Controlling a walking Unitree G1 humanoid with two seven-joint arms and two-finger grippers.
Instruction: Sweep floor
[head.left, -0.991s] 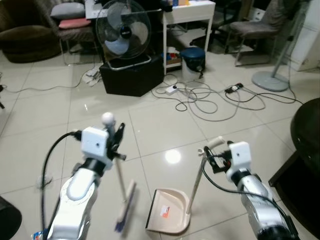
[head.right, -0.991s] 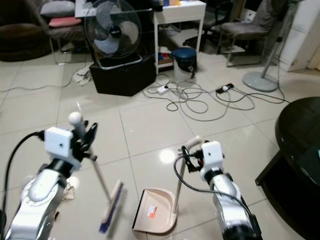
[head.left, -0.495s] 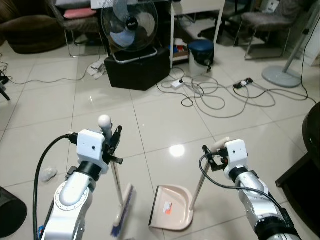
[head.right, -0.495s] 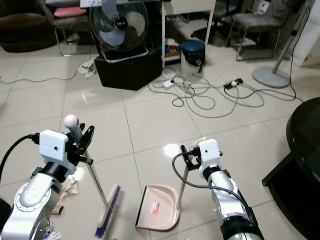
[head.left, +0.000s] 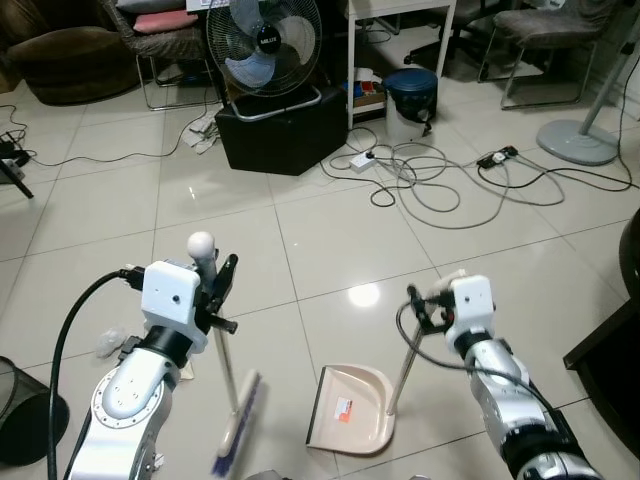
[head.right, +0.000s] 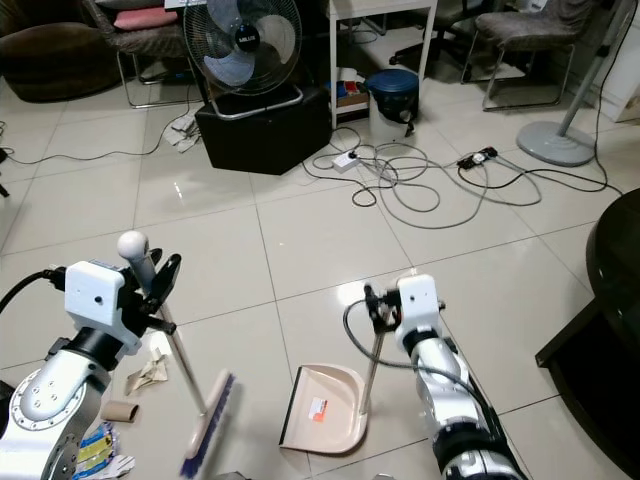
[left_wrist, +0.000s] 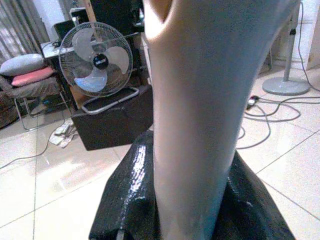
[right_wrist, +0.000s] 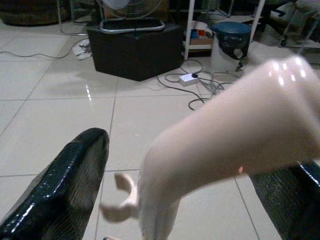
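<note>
Left gripper (head.right: 160, 281) clenches the broom (head.right: 205, 425), right gripper (head.right: 385, 305) is open around the dustpan (head.right: 322, 410) handle, both heads low on the tiled floor (head.right: 300, 250); risk: litter (head.right: 150, 372) lies behind the brush, so a stroke may miss the pan

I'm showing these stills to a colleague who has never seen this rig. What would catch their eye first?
Most striking are the two silver arms working as a pair: the left pincer is shut on a broom whose bristle head rests on the pale tiles, and the right pincer is open around the handle of a beige dustpan standing just beside it. Beyond them, a fan and a tangle of cables sprawl over the floor.
</note>
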